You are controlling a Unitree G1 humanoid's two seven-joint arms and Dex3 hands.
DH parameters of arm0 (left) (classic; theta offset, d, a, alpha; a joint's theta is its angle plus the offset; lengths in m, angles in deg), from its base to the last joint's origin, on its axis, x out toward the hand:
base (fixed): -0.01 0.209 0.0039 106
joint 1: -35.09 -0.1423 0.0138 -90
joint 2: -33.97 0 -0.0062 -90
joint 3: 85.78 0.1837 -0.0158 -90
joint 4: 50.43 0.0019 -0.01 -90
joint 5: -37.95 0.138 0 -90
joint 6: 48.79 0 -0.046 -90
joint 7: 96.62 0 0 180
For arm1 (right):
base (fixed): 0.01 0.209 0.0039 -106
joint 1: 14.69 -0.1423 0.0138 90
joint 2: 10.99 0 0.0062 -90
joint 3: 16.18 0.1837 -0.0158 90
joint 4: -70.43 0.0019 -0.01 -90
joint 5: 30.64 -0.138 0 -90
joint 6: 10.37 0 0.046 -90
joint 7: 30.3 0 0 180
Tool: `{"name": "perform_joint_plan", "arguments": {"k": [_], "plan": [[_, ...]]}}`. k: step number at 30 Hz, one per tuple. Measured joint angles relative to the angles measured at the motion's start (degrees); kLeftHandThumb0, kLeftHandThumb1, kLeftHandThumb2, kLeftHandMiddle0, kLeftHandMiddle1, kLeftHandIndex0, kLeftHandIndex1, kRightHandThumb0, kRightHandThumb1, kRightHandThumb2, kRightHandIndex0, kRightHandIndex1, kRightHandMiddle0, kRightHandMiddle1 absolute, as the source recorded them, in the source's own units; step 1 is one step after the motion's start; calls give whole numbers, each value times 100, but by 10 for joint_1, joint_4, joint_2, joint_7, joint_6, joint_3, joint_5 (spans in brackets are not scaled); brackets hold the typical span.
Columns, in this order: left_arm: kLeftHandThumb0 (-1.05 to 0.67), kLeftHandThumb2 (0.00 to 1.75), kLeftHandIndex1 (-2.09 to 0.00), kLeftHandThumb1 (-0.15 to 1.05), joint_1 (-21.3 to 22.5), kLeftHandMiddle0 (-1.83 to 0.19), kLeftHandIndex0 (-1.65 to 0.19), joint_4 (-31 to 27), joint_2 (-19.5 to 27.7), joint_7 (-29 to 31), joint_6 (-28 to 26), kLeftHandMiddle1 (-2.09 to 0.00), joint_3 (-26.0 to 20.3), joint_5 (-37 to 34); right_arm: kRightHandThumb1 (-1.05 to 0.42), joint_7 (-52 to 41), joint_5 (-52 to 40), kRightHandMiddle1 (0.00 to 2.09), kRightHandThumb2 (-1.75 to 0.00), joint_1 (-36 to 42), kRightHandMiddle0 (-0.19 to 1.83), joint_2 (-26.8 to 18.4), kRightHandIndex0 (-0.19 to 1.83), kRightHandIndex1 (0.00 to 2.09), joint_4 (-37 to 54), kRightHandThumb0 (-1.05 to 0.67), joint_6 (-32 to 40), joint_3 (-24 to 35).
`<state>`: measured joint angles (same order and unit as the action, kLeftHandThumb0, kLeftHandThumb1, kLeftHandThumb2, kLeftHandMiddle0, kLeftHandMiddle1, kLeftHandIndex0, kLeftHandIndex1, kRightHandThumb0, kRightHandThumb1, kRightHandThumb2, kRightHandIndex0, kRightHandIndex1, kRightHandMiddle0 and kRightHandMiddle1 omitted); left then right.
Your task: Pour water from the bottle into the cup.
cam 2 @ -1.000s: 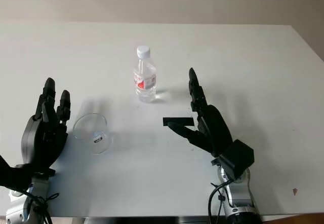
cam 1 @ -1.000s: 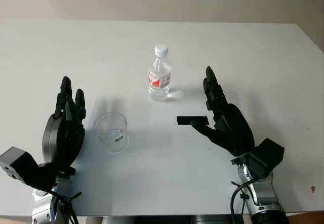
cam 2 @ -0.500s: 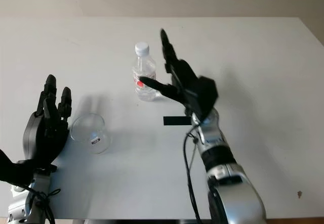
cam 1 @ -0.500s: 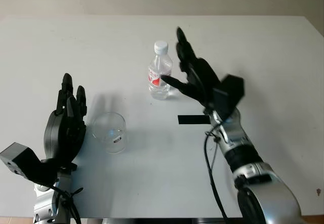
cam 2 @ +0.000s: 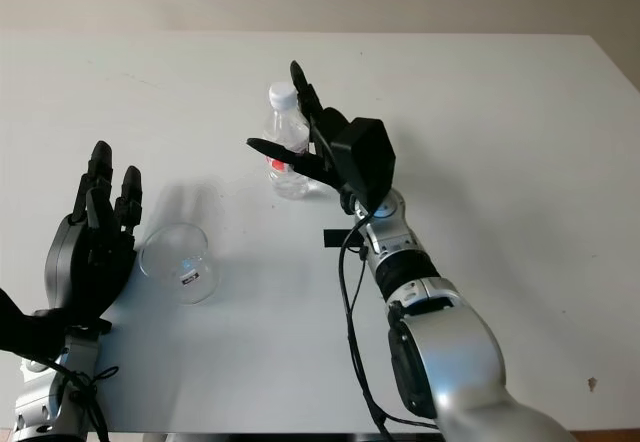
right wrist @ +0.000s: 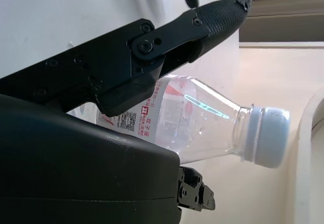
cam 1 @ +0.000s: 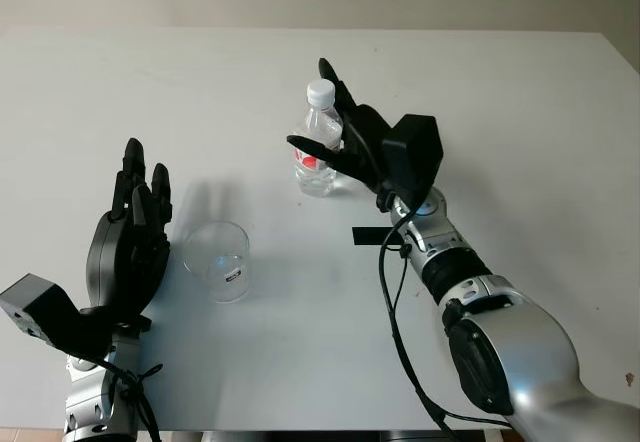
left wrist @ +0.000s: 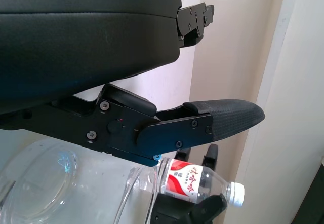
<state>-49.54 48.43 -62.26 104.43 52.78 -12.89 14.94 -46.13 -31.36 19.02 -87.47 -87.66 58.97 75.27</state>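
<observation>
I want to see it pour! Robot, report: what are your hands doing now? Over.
Right hand open around bottle, not gripping. Left hand open beside cup. Bottle upright, capped. Over.

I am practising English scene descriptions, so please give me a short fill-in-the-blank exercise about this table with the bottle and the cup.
1. The bottle has a ____ cap.
2. The right hand is at the ____, fingers around it but not yet closed.
3. The left hand is open beside the clear ____.
4. The cup stands ____ on the table.

Missing words: white; bottle; cup; upright
</observation>
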Motion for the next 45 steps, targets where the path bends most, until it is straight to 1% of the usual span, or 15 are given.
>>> {"name": "perform_joint_plan", "arguments": {"k": [8, 13, 17, 20, 21, 23, 26, 27, 28, 30, 34, 36, 38, 42, 45], "plan": [[-81, 58, -2, 105, 1, 18, 19, 1, 0, -5, 0, -5, -1, 0, -92, -28, -22, 0, -6, -7, -19, 16, -19, 0, -28, -90, 33, 34], [-81, 58, -3, 105, 1, 17, 19, 1, 0, -6, 1, -6, -2, 0, -91, -25, -30, 1, -5, -12, -17, 25, -19, 0, -41, -77, 53, 50], [-80, 59, -3, 105, 1, 17, 19, 1, 0, -7, 3, -5, -2, 0, -90, -24, -33, 22, -5, -13, 16, 30, 1, 11, -43, -58, 57, 58], [-80, 59, -3, 105, 1, 17, 19, 3, 0, -6, 8, -5, -2, 0, -89, -17, -22, 111, -5, -14, -11, 32, 14, 32, -46, -48, 57, 55], [-80, 59, -3, 105, 1, 17, 19, 4, 0, -6, 10, -5, -1, 0, -89, -16, -20, 139, -5, -15, -15, 32, 9, 67, -46, -44, 57, 55], [-79, 59, -4, 105, 1, 17, 19, 5, 0, -6, 14, -5, -1, 0, -89, -16, -17, 176, -5, -16, -9, 32, 5, 129, -46, -35, 57, 55], [-79, 60, -4, 105, 3, 17, 19, 8, 0, -5, 17, -5, -1, 0, -90, -13, -3, 203, -6, -17, 9, 31, 14, 178, -46, -32, 56, 49], [-79, 59, -4, 105, 4, 18, 19, 10, 0, -5, 18, -5, -1, 0, -92, -8, 6, 207, -6, -18, 20, 29, 23, 196, -46, -34, 54, 42], [-79, 59, -4, 105, 4, 18, 19, 10, 0, -5, 18, -5, -1, 0, -93, -2, 17, 208, -6, -19, 26, 28, 31, 203, -46, -35, 50, 35], [-79, 60, -4, 105, 5, 18, 19, 11, 0, -6, 18, -5, -1, 0, -98, 6, 36, 209, -6, -20, 40, 25, 66, 208, -46, -36, 41, 20], [-79, 60, -4, 105, 6, 17, 19, 11, -1, -7, 18, -5, -1, 0, -102, 2, 51, 209, -6, -23, 70, 24, 110, 209, -46, -34, 38, 8], [-78, 60, -4, 105, 7, 18, 19, 13, -1, -8, 18, -5, -1, 1, -104, 6, 62, 209, -6, -23, 89, 22, 113, 209, -46, -33, 28, 0], [-78, 60, -3, 105, 9, 18, 19, 15, -1, -8, 19, -5, -1, 0, -104, 16, 76, 209, -8, -23, 95, 18, 111, 209, -46, -31, 17, -11], [-78, 59, -4, 105, 13, 17, 19, 19, -2, -7, 19, -6, -1, 0, -105, 39, 103, 209, -17, -23, 95, 11, 96, 209, -46, -20, -2, -31], [-78, 59, -4, 105, 14, 17, 19, 20, -3, -7, 19, -5, -1, 0, -105, 59, 120, 209, -24, -23, 83, 3, 81, 209, -46, -15, -17, -44]]}}
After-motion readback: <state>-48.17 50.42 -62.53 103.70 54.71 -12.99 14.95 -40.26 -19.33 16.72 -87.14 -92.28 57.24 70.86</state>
